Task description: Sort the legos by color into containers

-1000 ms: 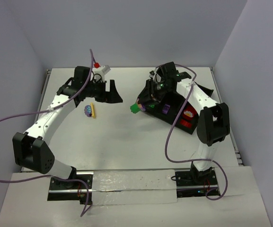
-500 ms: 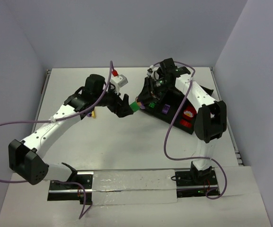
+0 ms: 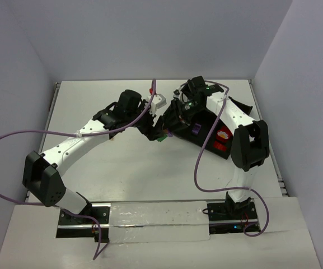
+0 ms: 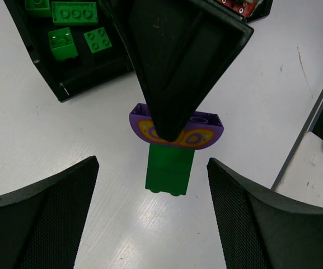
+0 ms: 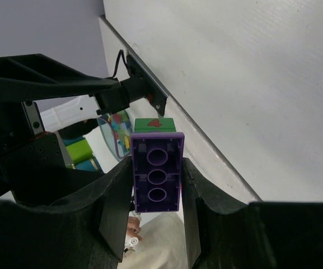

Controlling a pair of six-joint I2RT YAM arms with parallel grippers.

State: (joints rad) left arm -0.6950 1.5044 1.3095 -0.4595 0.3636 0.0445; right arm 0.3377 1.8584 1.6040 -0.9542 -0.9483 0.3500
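The fingers of the left gripper [image 4: 152,162] stand open on either side of a green brick [image 4: 169,171], not touching it. That brick is joined to a purple brick [image 5: 156,179], which the fingers of the right gripper [image 5: 154,188] grip over the table [image 4: 273,101], just left of the black tray [image 4: 94,80]. Other green bricks [image 4: 74,12] lie in one compartment of the tray.

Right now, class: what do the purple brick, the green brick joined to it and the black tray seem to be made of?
The purple brick looks like moulded plastic: smooth, with an orange printed pattern. The green brick seems the same plastic: even colour, crisp edges, slight sheen. The tray is probably thin black plastic, going by its thin raised wall.
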